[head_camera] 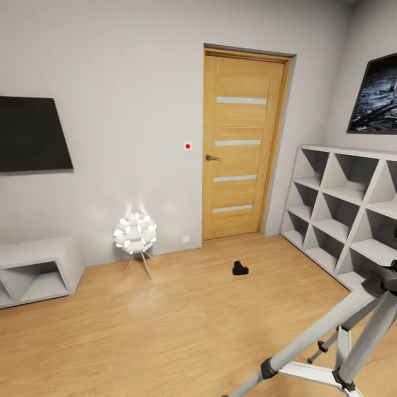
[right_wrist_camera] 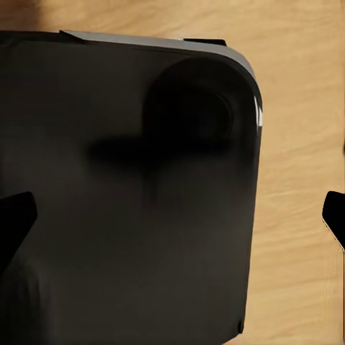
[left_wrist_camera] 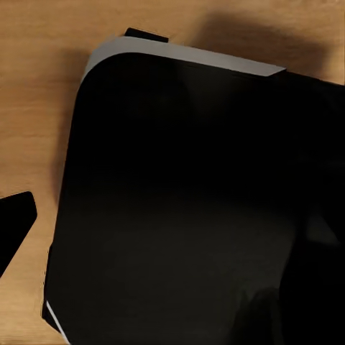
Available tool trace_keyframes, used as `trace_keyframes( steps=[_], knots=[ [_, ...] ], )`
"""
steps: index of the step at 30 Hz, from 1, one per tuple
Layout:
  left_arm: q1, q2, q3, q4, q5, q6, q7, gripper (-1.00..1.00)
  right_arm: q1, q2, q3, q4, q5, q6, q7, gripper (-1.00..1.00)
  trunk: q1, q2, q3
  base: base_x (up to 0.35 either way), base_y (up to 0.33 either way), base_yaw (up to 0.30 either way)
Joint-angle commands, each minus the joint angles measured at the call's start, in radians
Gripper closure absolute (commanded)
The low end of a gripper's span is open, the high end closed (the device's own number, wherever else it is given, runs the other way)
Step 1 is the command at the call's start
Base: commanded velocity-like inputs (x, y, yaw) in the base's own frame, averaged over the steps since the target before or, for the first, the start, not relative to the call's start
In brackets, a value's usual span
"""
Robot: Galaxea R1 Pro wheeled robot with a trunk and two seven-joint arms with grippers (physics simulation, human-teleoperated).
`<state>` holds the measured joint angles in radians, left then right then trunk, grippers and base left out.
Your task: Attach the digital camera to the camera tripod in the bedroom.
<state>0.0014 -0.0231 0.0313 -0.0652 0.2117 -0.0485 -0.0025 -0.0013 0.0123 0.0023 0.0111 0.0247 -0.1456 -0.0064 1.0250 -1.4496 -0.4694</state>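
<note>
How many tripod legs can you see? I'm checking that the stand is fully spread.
3 at the head view's lower right: one leg slanting toward the bottom edge, one nearer the right edge, and a thinner one behind them. The feet are mostly cropped.

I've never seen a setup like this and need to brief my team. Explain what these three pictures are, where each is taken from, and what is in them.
This is a simulated wheeled robot with two arms, steered by a person. The large picture comes from a camera on its head, looking into a bedroom: a wooden door, a grey cube shelf, a white ball-shaped lamp and a dark wall screen. On the wood floor lies the digital camera, small and black with a red button. Close at the right stands the camera tripod with silver legs. The two smaller pictures come from cameras near each arm's end effector, pointing down at a large black rounded body above the floor, apparently part of the robot. Black tips at the picture edges may be fingers. Nothing appears held.
</note>
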Motion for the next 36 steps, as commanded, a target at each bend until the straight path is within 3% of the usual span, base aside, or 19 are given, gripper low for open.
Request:
trace_keyframes(
  steps=[1, 11, 22, 36],
  knots=[
    [0.000, -0.001, 0.002, 0.000, 0.005, -0.002, 0.000, -1.00, 0.000, 0.000, 0.000, 0.001, 0.003, -0.006, -0.001, -1.00, 0.000, 0.000, -0.001, 0.000, 0.000, 0.299],
    [0.000, -0.003, 0.002, -0.001, 0.007, -0.002, 0.004, -1.00, 0.000, 0.000, 0.001, 0.002, -0.001, -0.010, -0.005, -1.00, 0.000, 0.000, -0.001, 0.000, 0.000, 0.300],
    [0.000, -0.003, 0.002, -0.001, 0.008, -0.002, 0.005, -1.00, 0.000, 0.004, -0.002, 0.004, 0.084, -0.013, -0.008, -1.00, 0.000, 0.000, -0.001, 0.000, 0.000, 0.300],
    [0.000, -0.003, 0.002, -0.001, 0.008, -0.002, 0.004, -1.00, 0.000, 0.005, -0.004, 0.006, 0.100, -0.015, -0.009, -1.00, 0.000, 0.000, 0.004, 0.000, 0.000, 0.294]
  ],
)
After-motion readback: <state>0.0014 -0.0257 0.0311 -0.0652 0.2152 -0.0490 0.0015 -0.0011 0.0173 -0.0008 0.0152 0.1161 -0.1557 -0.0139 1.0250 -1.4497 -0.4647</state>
